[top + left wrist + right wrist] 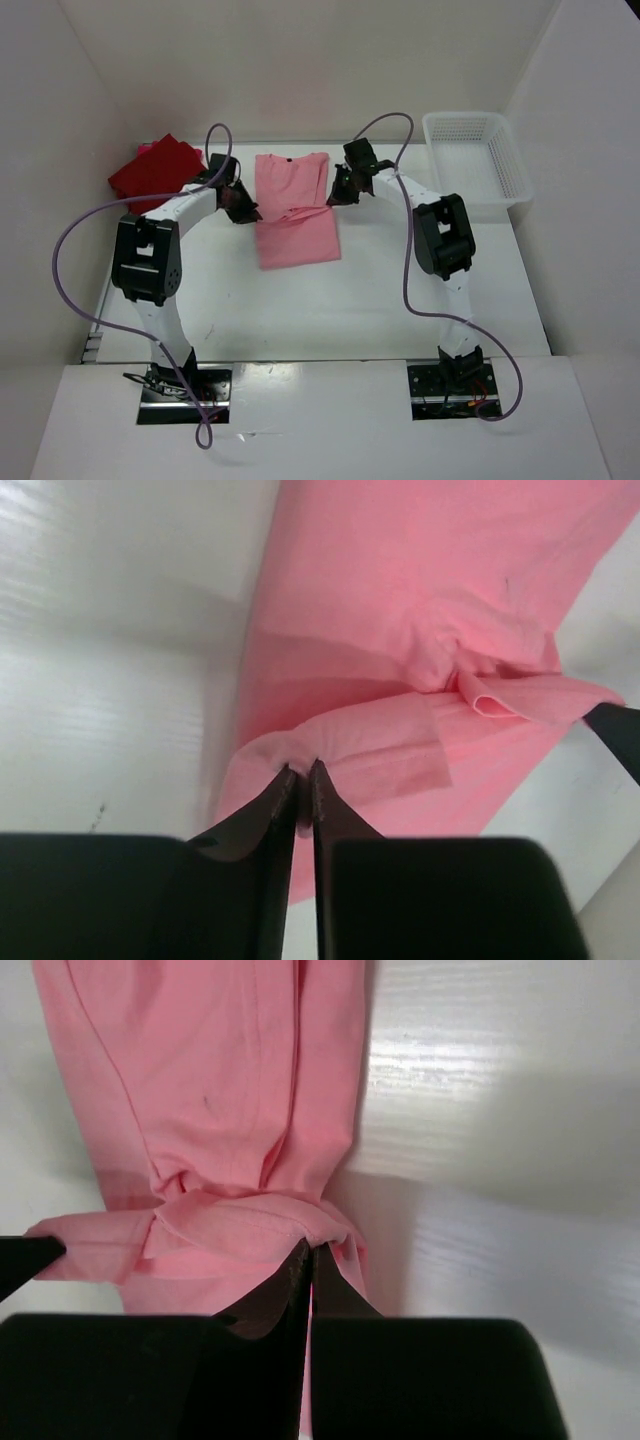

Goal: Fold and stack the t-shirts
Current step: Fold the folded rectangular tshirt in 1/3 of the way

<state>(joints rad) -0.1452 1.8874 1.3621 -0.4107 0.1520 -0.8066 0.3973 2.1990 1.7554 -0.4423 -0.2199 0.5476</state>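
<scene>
Top external | arms flank light pink shirt (296, 236) | right tool (310, 1252) pinches it | left tool (303, 771) unclear

A: What lies mid-table (330, 300)?
B: One t-shirt (295, 215), with the left gripper (240, 205) at its left edge and the right gripper (338, 188) at its right edge.
A: And elsewhere?
B: The other shirts (155, 172) sit at the far left corner, the mesh basket (515, 175) at the far right.
</scene>
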